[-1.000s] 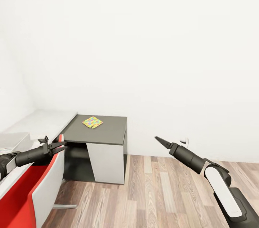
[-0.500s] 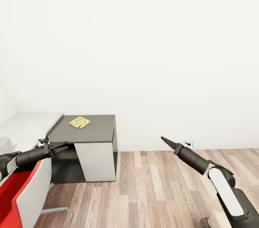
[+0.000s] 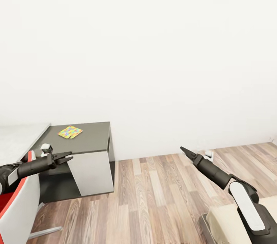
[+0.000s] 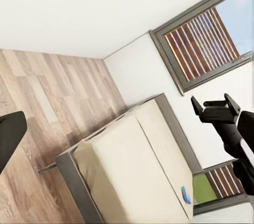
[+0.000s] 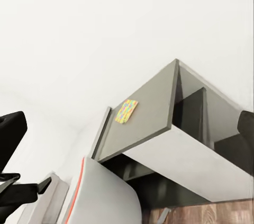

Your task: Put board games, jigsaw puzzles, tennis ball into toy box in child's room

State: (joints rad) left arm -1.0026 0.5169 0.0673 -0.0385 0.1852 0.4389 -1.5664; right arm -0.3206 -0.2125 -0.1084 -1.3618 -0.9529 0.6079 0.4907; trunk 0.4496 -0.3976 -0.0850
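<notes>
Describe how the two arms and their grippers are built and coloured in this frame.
Both arms have a dark grey, tube-shaped forearm behind a white shell segment with black joints. The left gripper ends in two thin, flat black fingers. The right gripper tapers to a slim black point. No cables or markings are visible.

You see one jigsaw puzzle point(image 3: 70, 132) on the table point(image 3: 92, 142), one bed point(image 4: 138, 171), one small blue board game point(image 4: 186, 195) and one chair point(image 3: 17, 205).

A puzzle point(image 3: 70, 132) lies flat on a dark surface point(image 3: 92, 140) by a white wall. Two arms reach forward over plank floor point(image 3: 154, 198); a bed point(image 3: 231, 221) corner shows lower right.
</notes>
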